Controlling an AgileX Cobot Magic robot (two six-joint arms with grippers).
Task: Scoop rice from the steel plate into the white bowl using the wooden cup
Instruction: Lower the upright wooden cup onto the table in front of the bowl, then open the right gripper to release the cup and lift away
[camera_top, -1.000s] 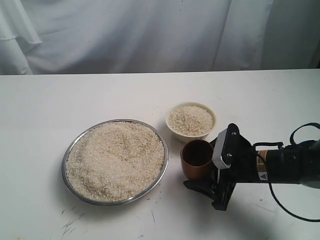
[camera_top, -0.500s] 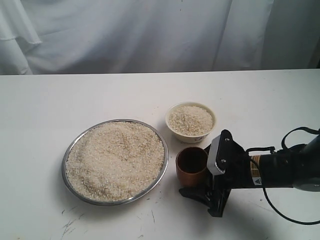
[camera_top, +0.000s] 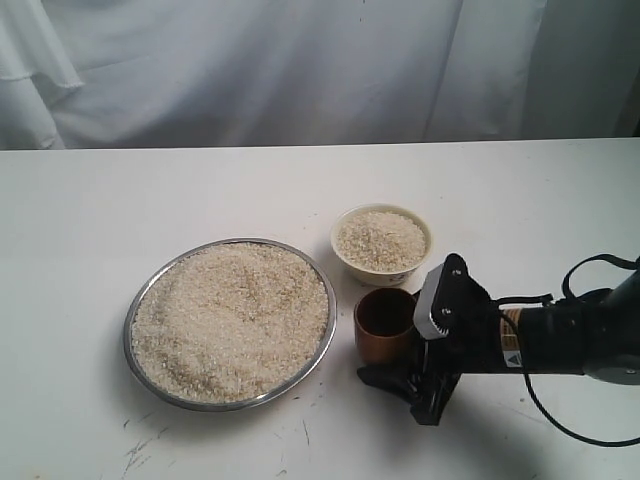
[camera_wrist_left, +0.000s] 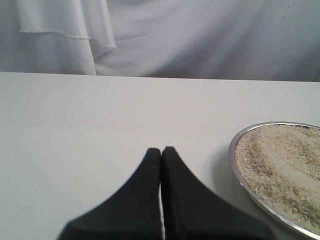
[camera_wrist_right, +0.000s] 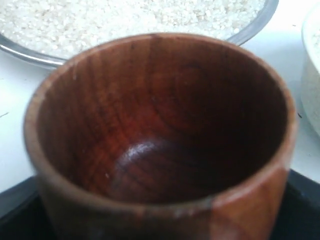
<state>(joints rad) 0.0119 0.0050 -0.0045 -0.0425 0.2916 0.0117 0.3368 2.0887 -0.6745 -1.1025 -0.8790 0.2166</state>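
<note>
The wooden cup (camera_wrist_right: 160, 125) fills nearly the whole picture, seen from close above its mouth and slightly blurred. Its rim is thick and rounded, and its inner wall is dark reddish-brown with fine grain lines running down to a bare floor that carries a pale glossy glint. Black fingers (camera_wrist_right: 14, 212) of the right gripper (camera_wrist_right: 160, 212) lie against the cup's outer wall on opposite sides. Beyond the cup's far rim curves the steel plate (camera_wrist_right: 252, 29), its thin bright edge holding a bed of rice (camera_wrist_right: 125, 17). Just beside the cup stands the white bowl (camera_wrist_right: 311, 85), its outer wall, rim and a bit of the rice inside showing. White table (camera_wrist_right: 15, 135) lies between cup and plate.
</note>
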